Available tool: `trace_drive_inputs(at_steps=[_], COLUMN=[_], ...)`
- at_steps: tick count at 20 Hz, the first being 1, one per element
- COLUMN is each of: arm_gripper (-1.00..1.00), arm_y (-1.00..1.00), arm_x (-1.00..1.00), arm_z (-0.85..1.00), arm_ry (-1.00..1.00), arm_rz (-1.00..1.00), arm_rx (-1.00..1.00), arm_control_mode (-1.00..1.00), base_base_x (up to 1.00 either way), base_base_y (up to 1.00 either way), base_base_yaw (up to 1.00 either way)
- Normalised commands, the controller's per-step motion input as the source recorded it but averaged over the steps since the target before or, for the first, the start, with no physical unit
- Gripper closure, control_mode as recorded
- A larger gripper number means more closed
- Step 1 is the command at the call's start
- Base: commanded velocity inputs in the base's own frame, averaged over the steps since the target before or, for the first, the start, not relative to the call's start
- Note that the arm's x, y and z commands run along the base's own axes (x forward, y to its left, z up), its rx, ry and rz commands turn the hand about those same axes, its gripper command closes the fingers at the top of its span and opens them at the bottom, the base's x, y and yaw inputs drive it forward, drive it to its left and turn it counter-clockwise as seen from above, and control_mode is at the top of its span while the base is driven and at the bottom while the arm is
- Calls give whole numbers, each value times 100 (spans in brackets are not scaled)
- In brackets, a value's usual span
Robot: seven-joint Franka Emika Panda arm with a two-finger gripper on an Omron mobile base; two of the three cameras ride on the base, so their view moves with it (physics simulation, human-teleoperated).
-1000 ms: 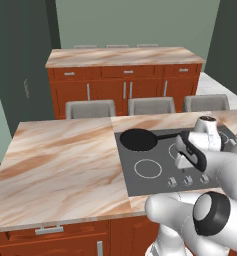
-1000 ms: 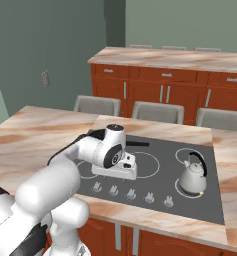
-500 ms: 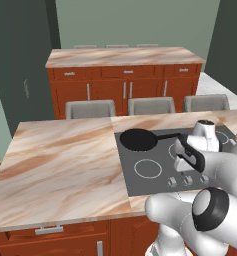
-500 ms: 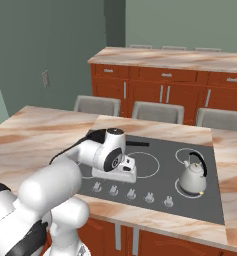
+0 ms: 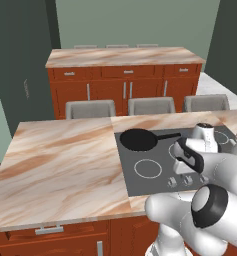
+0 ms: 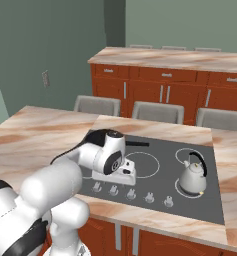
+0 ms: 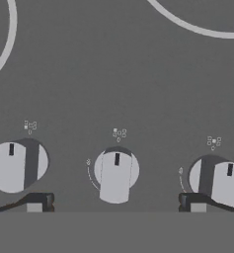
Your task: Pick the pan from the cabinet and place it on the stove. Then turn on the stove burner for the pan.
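Grey stove (image 7: 113, 74) knob (image 7: 115, 173) sits centred between the spread tool's (image 7: 116, 202) 2 tips, untouched.

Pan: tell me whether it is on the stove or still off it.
On it: the pan lies flat on the stove's far-left ring.

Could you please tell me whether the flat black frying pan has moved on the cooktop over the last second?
No. The flat black frying pan sits at the same far-left spot on the dark grey glass cooktop, behind the same white ring, as a second ago.
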Motion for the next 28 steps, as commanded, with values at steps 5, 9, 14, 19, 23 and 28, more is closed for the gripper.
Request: trace_drive_inputs(at_steps=[5, 9, 14, 19, 23, 28], arm_gripper=[-100, -100, -100, -100, -100, -100], arm_y=[1, 0, 0, 0, 1, 2], arm_x=[0, 0, 0, 0, 0, 0], arm_z=[-16, -15, -12, -8, -7, -11], arm_ry=[1, 0, 0, 0, 0, 0], arm_rz=[0, 0, 0, 0, 0, 0], arm_rx=[0, 0, 0, 0, 0, 0], arm_control_mode=[-100, -100, -100, -100, -100, -100], base_base_x=[0, 0, 0, 0, 0, 0], base_base_y=[0, 0, 0, 0, 0, 0], base_base_yaw=[0, 0, 0, 0, 0, 0])
